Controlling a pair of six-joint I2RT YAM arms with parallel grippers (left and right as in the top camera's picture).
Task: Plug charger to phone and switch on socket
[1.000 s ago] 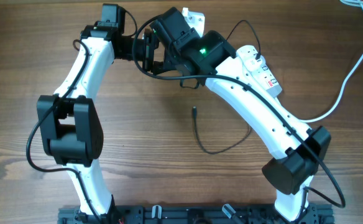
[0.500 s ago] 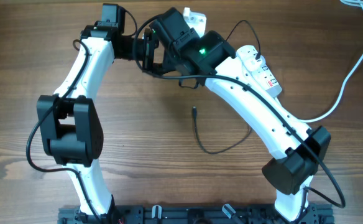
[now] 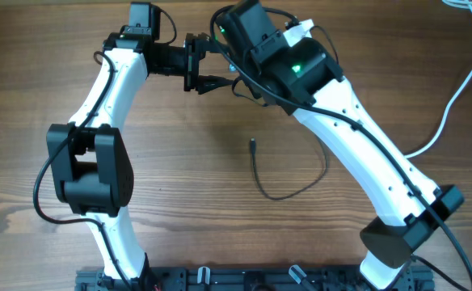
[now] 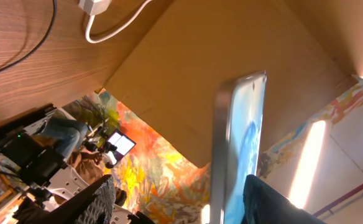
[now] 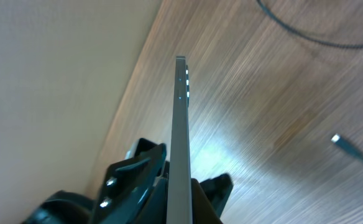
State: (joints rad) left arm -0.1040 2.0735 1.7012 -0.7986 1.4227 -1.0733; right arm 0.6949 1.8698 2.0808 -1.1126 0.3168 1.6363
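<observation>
Your right gripper point(image 5: 181, 174) is closed tight on the phone point(image 5: 180, 112), which shows edge-on to the wrist camera, raised off the table point(image 5: 262, 93). Your left gripper point(image 4: 188, 196) stands wide, its fingers point(image 4: 97, 202) on either side of the phone with no clear grip. The screen point(image 4: 243, 137) glows pale blue but is too slanted to read. The charger point(image 3: 284, 192) lies loose on the table, its tip point(image 3: 253, 145) well apart from the phone.

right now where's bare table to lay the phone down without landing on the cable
Widest bare wood: the table left of the left arm. Also free: between the arms, left of the charger loop, and between the right arm and the white cord. Crowded: back middle, where the left gripper and right gripper meet around the phone.
</observation>
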